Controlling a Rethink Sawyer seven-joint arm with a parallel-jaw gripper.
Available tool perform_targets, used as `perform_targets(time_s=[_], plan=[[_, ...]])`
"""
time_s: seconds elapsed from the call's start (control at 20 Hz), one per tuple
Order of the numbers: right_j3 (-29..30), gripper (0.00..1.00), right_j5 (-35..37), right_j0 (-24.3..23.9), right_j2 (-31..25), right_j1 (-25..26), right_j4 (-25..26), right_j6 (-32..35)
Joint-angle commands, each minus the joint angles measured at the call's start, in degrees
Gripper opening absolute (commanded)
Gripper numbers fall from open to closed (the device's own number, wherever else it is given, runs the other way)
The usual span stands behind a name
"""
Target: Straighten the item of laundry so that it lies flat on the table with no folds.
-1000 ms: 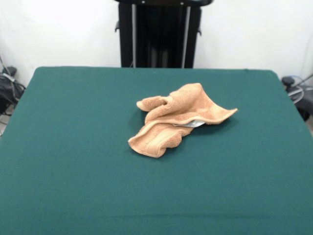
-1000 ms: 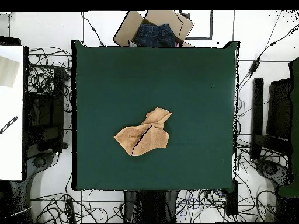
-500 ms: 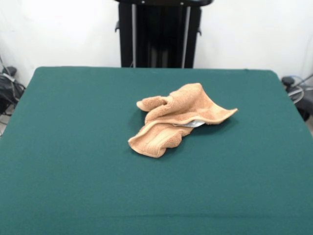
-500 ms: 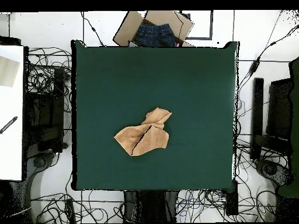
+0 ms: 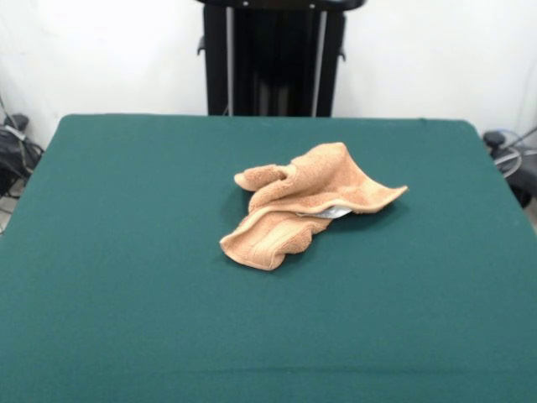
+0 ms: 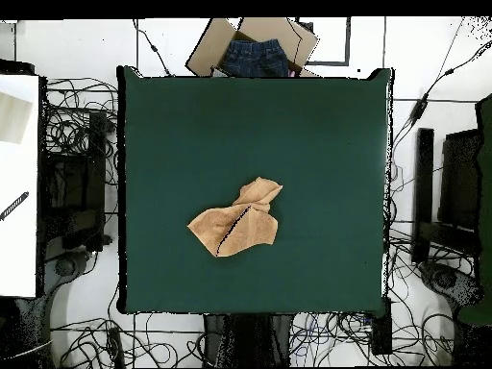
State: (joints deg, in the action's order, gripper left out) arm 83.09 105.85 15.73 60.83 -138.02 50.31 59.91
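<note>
Towel (image 5: 306, 201) lies crumpled mid-surface (image 5: 126, 252); my claw is out of sight (grip state unknowable), so I should pinch 1 outer corner and drag outward.

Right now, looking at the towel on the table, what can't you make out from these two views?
- Robot arm and gripper: in neither view; only the black pedestal shows.
- Towel underside and inner layers: hidden by its own folds in both views.
- White tag: front view, mostly tucked under a fold; any print too small.
- Folded blue garment in the cardboard box: overhead view, too small to identify.
</note>
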Motion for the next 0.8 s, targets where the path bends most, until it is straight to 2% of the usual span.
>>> perform_targets(time_s=[0.05,0.45,0.8], plan=[[13.3,1.0,-6.0,3.1,14.5,-5.3,5.6,-7.3],[15.1,1.0,-11.5,7.4,19.7,-8.0,8.3,-4.7],[16.5,1.0,-15.6,11.6,23.8,-9.9,10.8,0.3]])
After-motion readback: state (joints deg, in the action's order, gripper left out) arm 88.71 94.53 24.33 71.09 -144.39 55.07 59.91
